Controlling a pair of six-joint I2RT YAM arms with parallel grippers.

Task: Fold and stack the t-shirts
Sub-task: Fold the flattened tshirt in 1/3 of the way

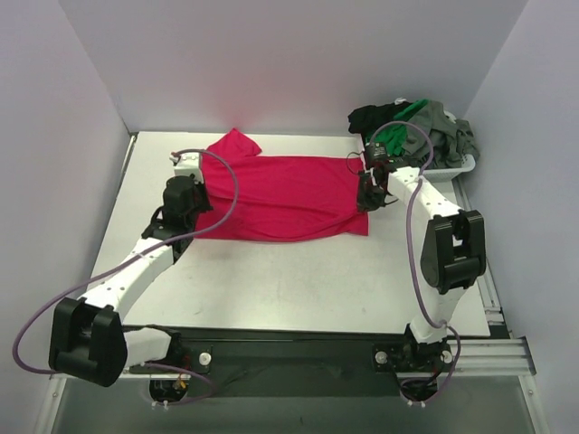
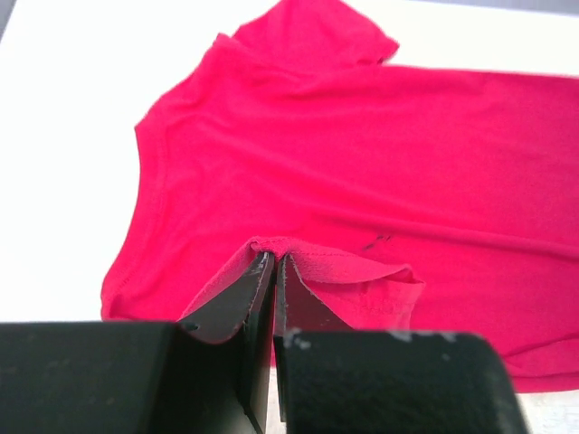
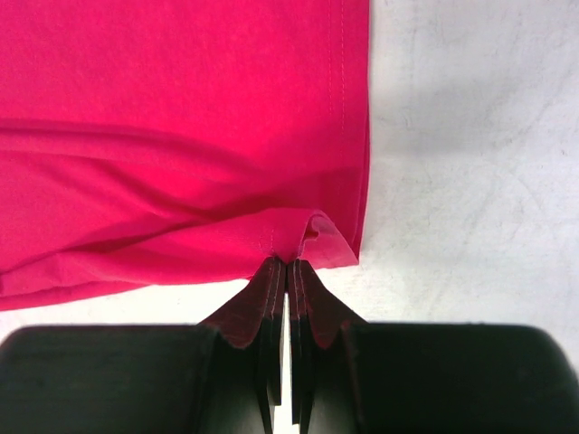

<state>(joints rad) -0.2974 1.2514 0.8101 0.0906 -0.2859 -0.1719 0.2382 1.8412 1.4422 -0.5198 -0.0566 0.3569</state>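
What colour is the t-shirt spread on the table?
The t-shirt is crimson-red; top external view shows it best.

Left arm links (image 1: 136, 267): moulded in white, rounded and tapered.
Right arm links (image 1: 436, 201): finished in the same white.
Joint housings (image 1: 86, 339): cast in black, blocky with rounded corners; one large housing is seen on each arm.
Cables (image 1: 36, 316): sheathed in greyish purple, run outside each arm.
Left claw (image 2: 274, 260): made of two black wedge-shaped fingers; pale scuffs are seen on its block.
Right claw (image 3: 288, 262): formed of two matching black fingers, thinned towards the tips.
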